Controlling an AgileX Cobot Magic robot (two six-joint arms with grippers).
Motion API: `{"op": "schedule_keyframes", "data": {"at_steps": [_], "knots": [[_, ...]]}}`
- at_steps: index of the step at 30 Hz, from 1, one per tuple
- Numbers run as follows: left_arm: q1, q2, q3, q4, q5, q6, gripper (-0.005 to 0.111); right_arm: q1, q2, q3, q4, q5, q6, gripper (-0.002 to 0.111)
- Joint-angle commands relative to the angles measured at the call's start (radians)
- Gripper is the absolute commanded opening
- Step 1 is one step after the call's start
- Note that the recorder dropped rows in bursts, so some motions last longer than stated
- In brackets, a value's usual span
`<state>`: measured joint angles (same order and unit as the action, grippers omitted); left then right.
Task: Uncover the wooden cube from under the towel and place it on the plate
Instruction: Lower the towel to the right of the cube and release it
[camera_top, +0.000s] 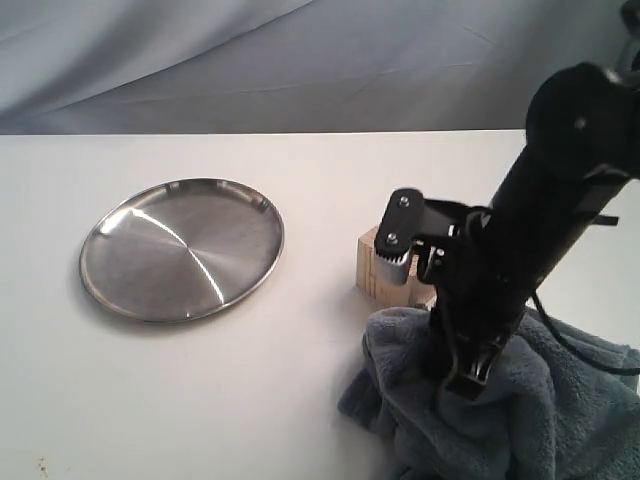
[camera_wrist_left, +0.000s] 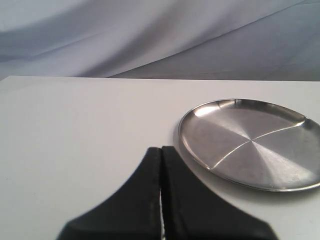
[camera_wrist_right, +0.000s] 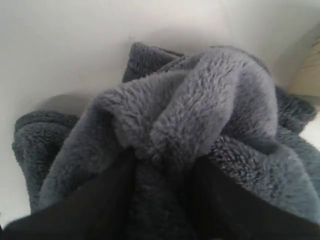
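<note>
The wooden cube (camera_top: 373, 268) stands uncovered on the white table, right of the plate (camera_top: 182, 248); its right part is hidden behind my right arm. The towel (camera_top: 560, 400) lies bunched at the front right, just in front of the cube. My right gripper (camera_top: 465, 385) points down into the towel, and in the right wrist view its fingers (camera_wrist_right: 162, 165) are partly open around a raised fold of the towel (camera_wrist_right: 200, 100), with a corner of the cube (camera_wrist_right: 308, 75) at the edge. My left gripper (camera_wrist_left: 161, 150) is shut and empty, close to the empty plate (camera_wrist_left: 250, 142).
The white table (camera_top: 300, 390) extends between the plate and the towel. A grey-blue cloth backdrop (camera_top: 300, 60) hangs behind the table's far edge. My left arm is out of the exterior view.
</note>
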<state>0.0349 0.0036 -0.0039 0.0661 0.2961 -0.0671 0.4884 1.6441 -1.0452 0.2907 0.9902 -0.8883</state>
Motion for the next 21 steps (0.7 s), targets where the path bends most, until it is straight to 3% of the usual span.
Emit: {"op": "schedule_keyframes", "data": {"at_steps": [1,4,6,16,19,21], "knots": [[-0.005,-0.004,0.004,0.005,-0.01,-0.003,0.0,0.014,0.098,0.036,0.019,-0.05,-0.008,0.058],[-0.005,-0.004,0.004,0.005,-0.01,-0.003,0.0,0.033,0.158,0.037,0.028,-0.053,-0.008,0.068],[-0.005,-0.004,0.004,0.005,-0.01,-0.003,0.0,0.048,0.167,0.03,0.028,-0.06,-0.008,0.069],[-0.005,-0.004,0.004,0.005,-0.01,-0.003,0.0,0.061,-0.03,-0.19,0.083,0.174,0.01,0.066],[-0.005,-0.004,0.004,0.005,-0.01,-0.003,0.0,0.061,-0.124,-0.195,-0.03,0.23,0.087,0.064],[-0.005,-0.004,0.004,0.005,-0.01,-0.003,0.0,0.061,-0.161,-0.195,-0.141,0.231,0.179,0.054]]}}
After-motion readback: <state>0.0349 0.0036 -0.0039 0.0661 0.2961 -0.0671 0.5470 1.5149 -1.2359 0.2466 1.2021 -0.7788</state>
